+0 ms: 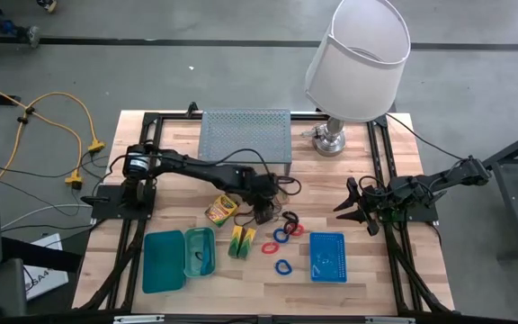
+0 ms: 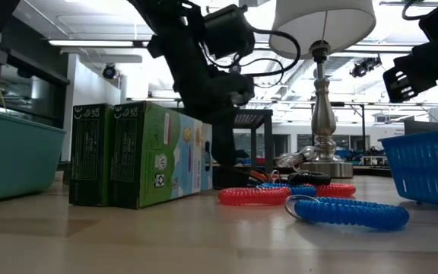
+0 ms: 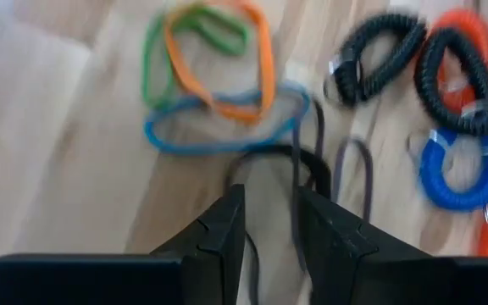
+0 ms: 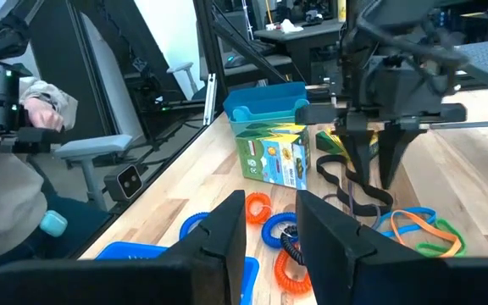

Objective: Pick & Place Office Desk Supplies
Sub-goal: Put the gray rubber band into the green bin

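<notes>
Here, thin black band loops (image 3: 307, 182) are lying on the wood directly under my left gripper (image 3: 269, 222), whose fingers are standing narrowly apart above the strands. Coloured rubber bands (image 3: 219, 80) are lying just ahead, coil loops (image 3: 451, 161) off to one side. My right gripper (image 1: 360, 205) is waiting only partly open.

White-shaded lamp (image 1: 358, 49), grey perforated riser shelf (image 1: 245, 135), yellow cable (image 1: 66, 121) on floor

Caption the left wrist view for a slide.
Left gripper fingers slightly apart above dark band loops, with colored flat bands and coiled loops beyond.
</notes>
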{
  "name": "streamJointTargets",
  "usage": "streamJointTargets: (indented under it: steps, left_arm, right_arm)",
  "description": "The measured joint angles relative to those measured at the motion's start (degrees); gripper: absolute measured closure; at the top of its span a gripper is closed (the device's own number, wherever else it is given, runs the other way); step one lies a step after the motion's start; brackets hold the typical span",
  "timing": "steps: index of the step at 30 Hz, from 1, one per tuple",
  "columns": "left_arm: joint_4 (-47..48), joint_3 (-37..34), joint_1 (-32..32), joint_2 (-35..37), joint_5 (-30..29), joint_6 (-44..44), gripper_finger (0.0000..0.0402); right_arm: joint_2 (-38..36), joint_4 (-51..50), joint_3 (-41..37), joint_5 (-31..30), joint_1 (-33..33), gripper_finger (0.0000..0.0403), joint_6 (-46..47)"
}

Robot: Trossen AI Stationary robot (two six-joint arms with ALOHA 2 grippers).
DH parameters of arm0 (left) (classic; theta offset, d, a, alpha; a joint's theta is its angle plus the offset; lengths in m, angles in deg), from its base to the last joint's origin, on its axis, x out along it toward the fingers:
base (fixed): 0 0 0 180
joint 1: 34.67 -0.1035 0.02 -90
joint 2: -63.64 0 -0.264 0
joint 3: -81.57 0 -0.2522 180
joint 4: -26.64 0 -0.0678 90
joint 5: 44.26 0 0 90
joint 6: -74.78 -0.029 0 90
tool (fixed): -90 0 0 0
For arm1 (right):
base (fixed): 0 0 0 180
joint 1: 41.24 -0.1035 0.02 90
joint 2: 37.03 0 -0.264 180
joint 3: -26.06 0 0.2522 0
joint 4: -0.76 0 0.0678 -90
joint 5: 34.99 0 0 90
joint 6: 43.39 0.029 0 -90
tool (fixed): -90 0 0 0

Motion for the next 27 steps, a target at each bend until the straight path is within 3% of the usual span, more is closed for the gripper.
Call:
streamJointTargets:
  steps: [7,15,27]
  left_arm:
    - [-0.6,0.0,1.5,0.0,0.2,-0.7,0.0301]
    - [0.2,0.0,1.9,0.0,4.5,-2.9,0.0301]
    - [2.7,0.0,1.7,0.1,2.9,-4.7,0.0301]
  right_arm:
    - [0.0,0.0,0.0,0.0,0.0,0.0309,0.0]
    - [0.0,0.0,0.0,0.0,0.0,0.0309,0.0]
    - [0.0,0.0,0.0,0.0,0.0,0.0309,0.0]
